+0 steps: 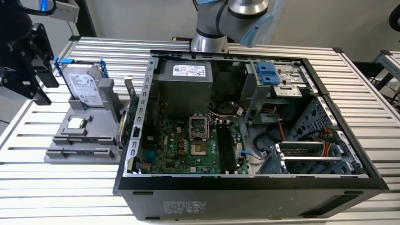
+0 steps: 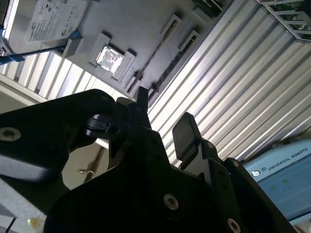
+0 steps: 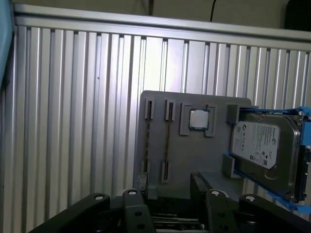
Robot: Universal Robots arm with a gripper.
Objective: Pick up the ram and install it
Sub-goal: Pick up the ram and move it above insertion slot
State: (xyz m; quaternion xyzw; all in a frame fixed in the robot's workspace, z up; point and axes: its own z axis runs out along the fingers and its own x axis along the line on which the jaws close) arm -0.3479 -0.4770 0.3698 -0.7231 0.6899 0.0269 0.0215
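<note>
The ram point(image 3: 166, 141) is a thin dark stick standing edge-on in a slot of the grey holder point(image 3: 189, 155), next to the small square chip point(image 3: 198, 119). In the second wrist view the ram point(image 2: 151, 58) runs as a slim line across the same holder. In both wrist views my gripper point(image 3: 169, 183) point(image 2: 163, 109) is open, its black fingers point(image 2: 183, 133) apart with nothing between them, hovering above the holder and clear of the ram. In the exterior view the gripper point(image 1: 37, 79) hangs at the far left, above the table beside the holder.
An open computer case point(image 1: 134, 140) lies on the ribbed metal table point(image 1: 62, 187), its green motherboard with black memory slots point(image 1: 226, 150) exposed. A silver hard drive with blue brackets point(image 1: 84, 86) leans on the holder. The arm's base point(image 1: 209, 28) stands behind the case.
</note>
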